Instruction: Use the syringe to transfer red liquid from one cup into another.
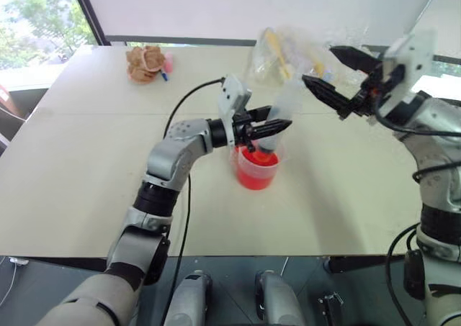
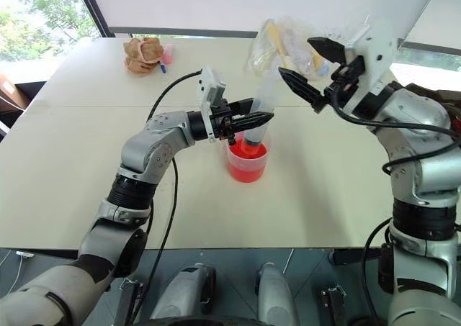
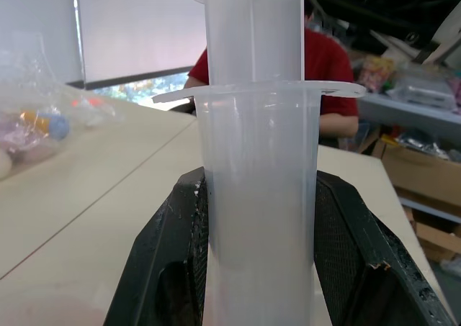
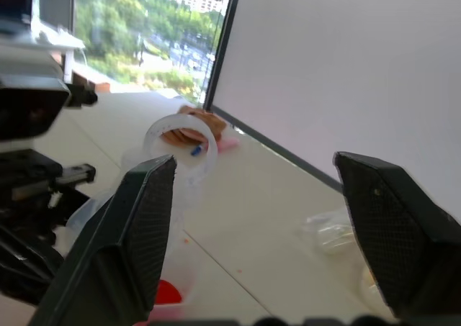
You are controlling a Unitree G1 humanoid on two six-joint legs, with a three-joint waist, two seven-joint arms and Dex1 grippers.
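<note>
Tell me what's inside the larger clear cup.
The cup holds red liquid, with the syringe standing tip-down in it, gripped by the left gripper. The liquid hides how deep the tip sits.

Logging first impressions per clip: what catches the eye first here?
Mid-table, the cup of red liquid stands out, with the syringe standing in it, clamped by the left hand. The right hand hangs open beside it, before clear plastic bags.
</note>
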